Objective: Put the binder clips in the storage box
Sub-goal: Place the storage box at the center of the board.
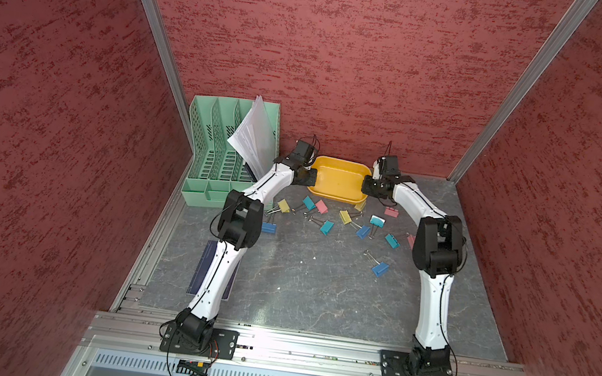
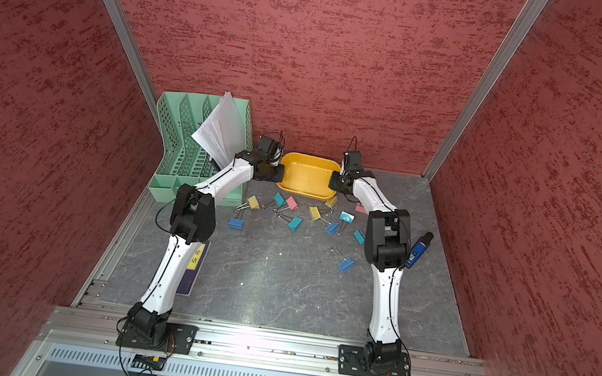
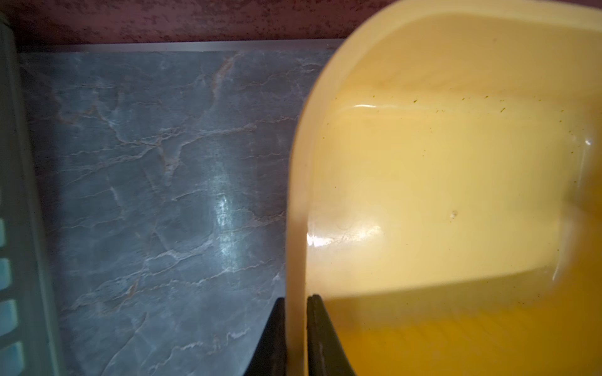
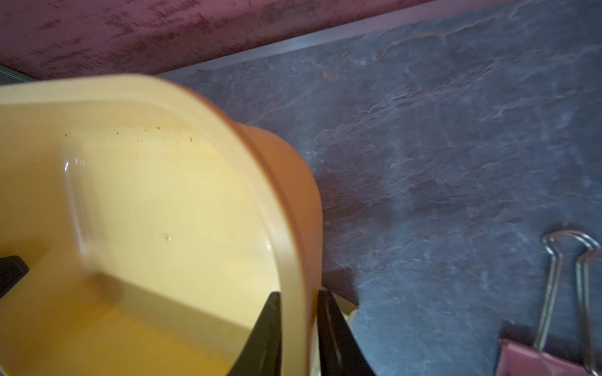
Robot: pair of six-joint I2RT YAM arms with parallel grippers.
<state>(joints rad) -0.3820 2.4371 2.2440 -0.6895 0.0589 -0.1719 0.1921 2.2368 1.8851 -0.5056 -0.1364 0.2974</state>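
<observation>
Left gripper [image 3: 297,298], right gripper [image 4: 300,293] pinch storage box [image 1: 339,180] rim, opposite ends; I judge two-handed shift toward binder clips [image 1: 326,228] beside it.

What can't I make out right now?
Most of the notebook: under the left arm in both top views.
Part of the blue stapler: behind the right arm in a top view.
Body of the pink clip: cut off by the right wrist view's edge.
Whether the storage box is lifted: wrist views blur, arms cover its ends.
</observation>
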